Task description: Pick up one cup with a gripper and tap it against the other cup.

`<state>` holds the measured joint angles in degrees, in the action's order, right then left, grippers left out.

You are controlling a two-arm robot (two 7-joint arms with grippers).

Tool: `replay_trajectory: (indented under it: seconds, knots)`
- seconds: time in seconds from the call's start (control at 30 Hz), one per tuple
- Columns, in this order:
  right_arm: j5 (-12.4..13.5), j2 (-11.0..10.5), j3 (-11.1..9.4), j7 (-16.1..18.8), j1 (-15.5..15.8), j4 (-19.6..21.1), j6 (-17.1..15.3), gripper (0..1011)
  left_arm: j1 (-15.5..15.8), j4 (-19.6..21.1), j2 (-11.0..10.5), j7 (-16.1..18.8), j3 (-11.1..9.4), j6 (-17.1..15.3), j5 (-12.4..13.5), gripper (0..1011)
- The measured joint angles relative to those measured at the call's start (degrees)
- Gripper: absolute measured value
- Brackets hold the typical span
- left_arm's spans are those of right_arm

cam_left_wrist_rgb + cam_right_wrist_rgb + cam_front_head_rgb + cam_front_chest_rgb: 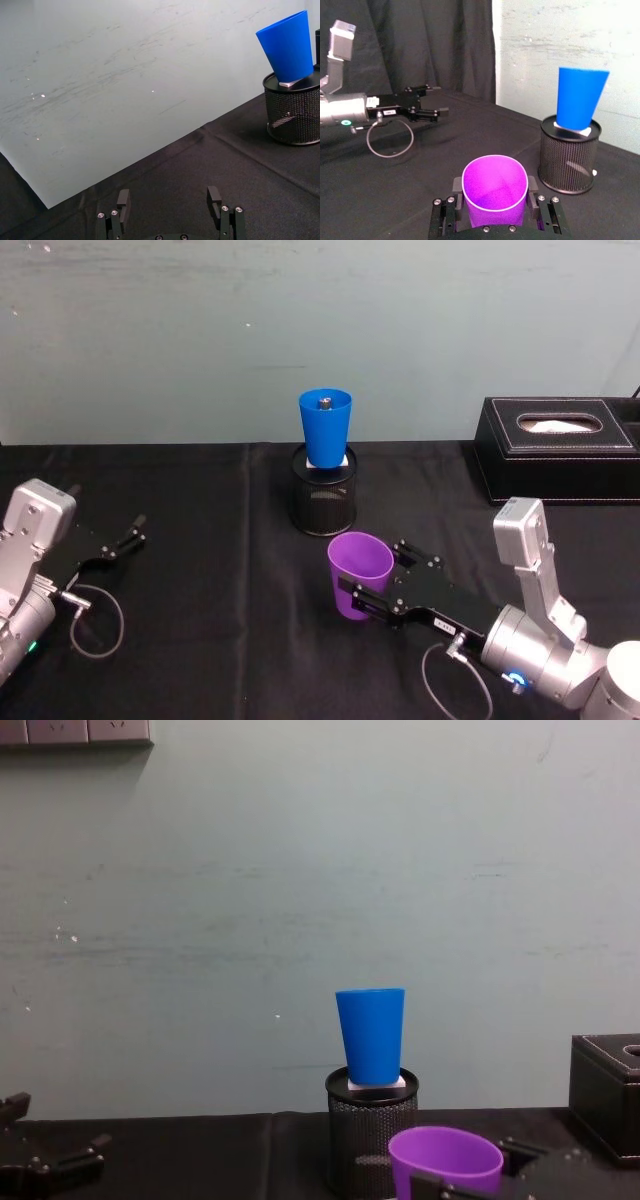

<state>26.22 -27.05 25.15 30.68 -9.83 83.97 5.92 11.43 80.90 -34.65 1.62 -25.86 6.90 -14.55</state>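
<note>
Surface: black cloth [200, 640] backing onto a pale wall.
Right claw [372, 602]: clamping purple cup [358, 570] near mesh pen holder [324, 502], lowering cup to table.
Blue cup [326, 428]: perching atop holder.
Left claw [128, 538]: idling open, empty.

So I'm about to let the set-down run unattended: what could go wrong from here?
The blue cup stands high on a black mesh pen holder, seemingly on a small white piece, so a firm knock may topple it. The right gripper holds the purple cup a little below the rim on its tapered wall, so it could slip or twist on contact. The open left gripper rests well aside, so it could not steady the blue cup.
</note>
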Motion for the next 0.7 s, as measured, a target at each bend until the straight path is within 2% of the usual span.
replay_trajectory:
  seconds: [0.27, 0.7]
  knots:
    - [-0.3, 1.9, -0.1, 0.9, -0.7, -3.6, 1.2, 736, 0.0, 0.0, 0.0, 0.0, 0.0, 0.0, 0.0, 1000]
    - [-0.6, 3.6, -0.2, 1.8, -1.6, -6.3, 2.3, 736, 0.0, 0.0, 0.0, 0.0, 0.0, 0.0, 0.0, 1000]
